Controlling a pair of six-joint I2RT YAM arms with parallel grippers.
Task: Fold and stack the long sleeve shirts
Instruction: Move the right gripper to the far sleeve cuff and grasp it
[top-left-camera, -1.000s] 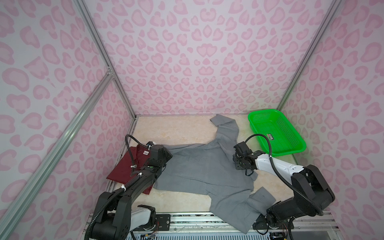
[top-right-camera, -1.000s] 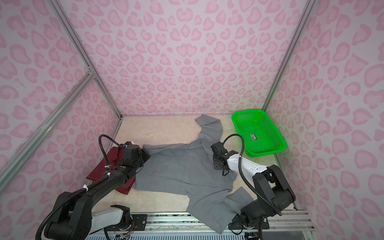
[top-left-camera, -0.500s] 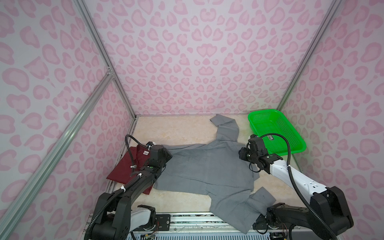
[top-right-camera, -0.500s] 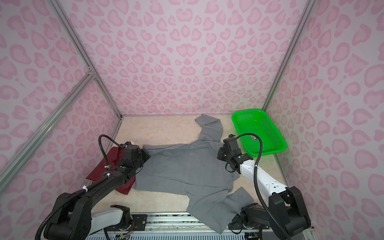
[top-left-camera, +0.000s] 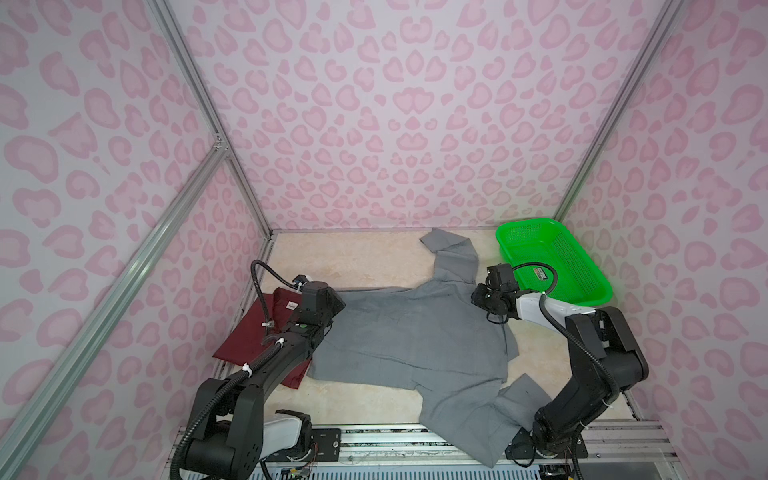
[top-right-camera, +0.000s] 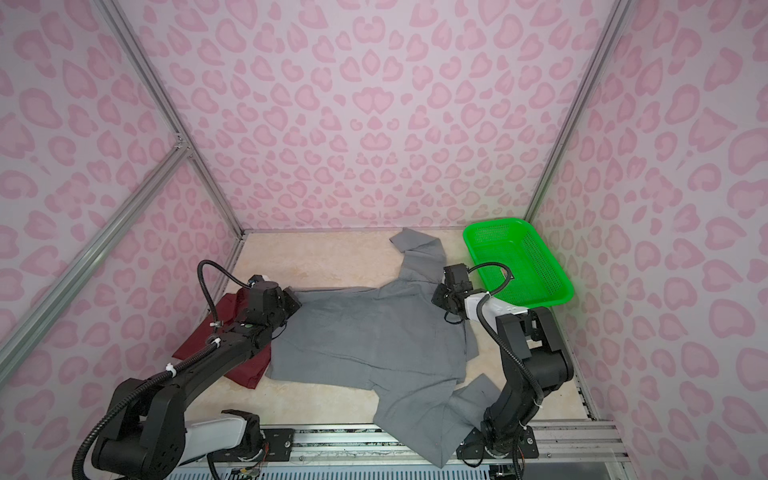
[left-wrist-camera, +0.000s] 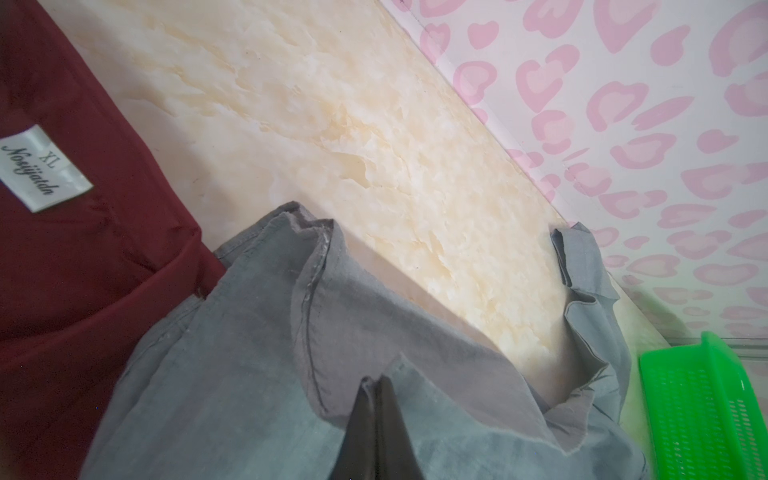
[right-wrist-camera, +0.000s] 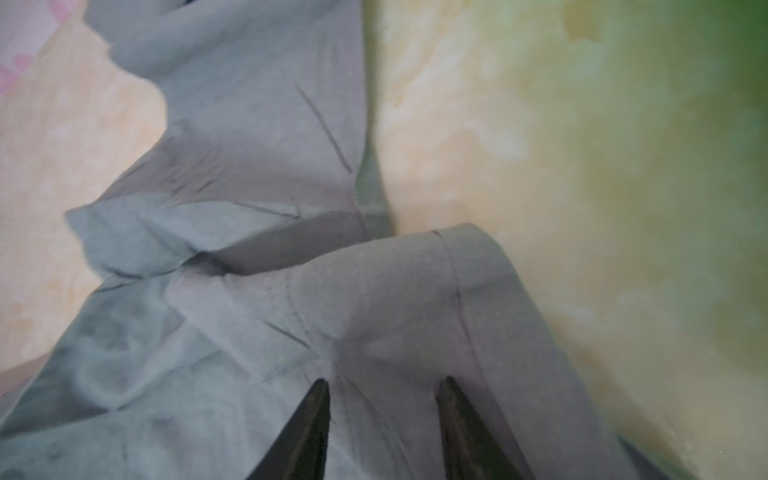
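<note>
Saw grey shirt (top-left-camera: 407, 332) spread flat from left gripper (left-wrist-camera: 376, 384) across to right gripper (right-wrist-camera: 382, 386). Logged left gripper pressed together, pinching its edge; right gripper spread apart over blurred shoulder cloth, contact unclear. Found maroon shirt (top-left-camera: 241, 336) beside left gripper, partly hidden under left arm (top-left-camera: 286, 353).

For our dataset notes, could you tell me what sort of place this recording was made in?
Probably a lab robot cell, not a home: patterned pink walls on an aluminium frame enclose a tabletop where the left arm and right arm work on a grey shirt.
</note>
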